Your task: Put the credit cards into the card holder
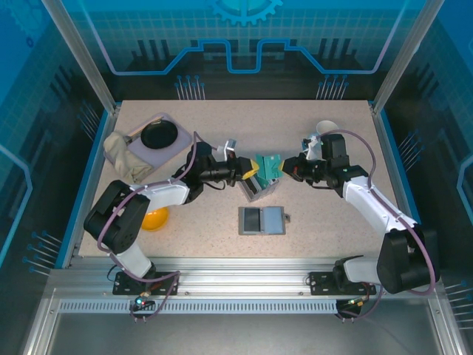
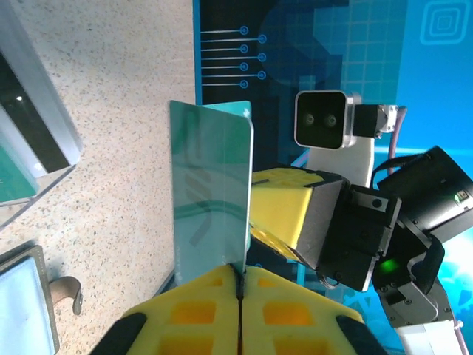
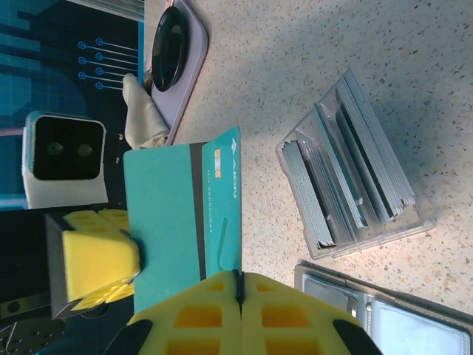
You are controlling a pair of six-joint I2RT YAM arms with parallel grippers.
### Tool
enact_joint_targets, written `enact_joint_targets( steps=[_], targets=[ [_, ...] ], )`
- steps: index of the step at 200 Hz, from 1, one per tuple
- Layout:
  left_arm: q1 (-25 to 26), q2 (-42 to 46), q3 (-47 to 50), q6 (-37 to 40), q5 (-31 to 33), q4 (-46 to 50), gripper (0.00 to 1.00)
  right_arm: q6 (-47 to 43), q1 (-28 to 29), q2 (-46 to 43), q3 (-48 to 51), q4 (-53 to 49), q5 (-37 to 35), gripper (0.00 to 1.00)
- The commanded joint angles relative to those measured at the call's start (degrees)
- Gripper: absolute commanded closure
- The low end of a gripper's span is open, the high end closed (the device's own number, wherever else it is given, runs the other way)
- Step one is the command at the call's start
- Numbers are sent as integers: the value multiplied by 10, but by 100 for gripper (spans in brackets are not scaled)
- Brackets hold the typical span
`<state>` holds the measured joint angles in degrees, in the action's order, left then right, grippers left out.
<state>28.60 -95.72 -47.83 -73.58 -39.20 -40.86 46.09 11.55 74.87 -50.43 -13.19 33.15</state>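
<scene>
Two teal-green credit cards hang in the air at the table's middle, between my two grippers, which face each other about a card's width apart. My left gripper (image 1: 250,169) is shut on one credit card (image 2: 211,192), which rises from its yellow pads. From the other side my right gripper (image 1: 285,168) is shut on the other credit card (image 3: 181,207), which has a yellow chip; the first has a dark stripe. The grey card holder (image 1: 262,220) lies open and flat nearer the front, with dark and pale-blue halves. Its edge is the card holder (image 3: 384,314) in the right wrist view.
A clear slotted box (image 1: 256,189) holding more cards stands just below the grippers; it is the clear slotted box (image 3: 355,174) in the right wrist view. Back left: a lilac tray (image 1: 177,148) with a black dish and a beige cloth (image 1: 122,155). A white mug (image 1: 325,127) stands behind the right arm. An orange object (image 1: 155,219) lies at the left.
</scene>
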Motion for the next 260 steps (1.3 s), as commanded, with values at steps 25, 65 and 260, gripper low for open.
enact_joint_targets(
  steps=[25, 65, 260],
  targets=[
    [-5, 15, 19, 33, 20, 46, 100, -24, -4, 13, -10, -25, -2, 100],
    [-20, 46, 44, 65, 67, 127, 100, -82, 5, 38, -56, -74, -28, 100],
    [-37, 154, 84, 146, 112, 277, 100, -350, 194, 255, -230, -195, -353, 96]
  ],
)
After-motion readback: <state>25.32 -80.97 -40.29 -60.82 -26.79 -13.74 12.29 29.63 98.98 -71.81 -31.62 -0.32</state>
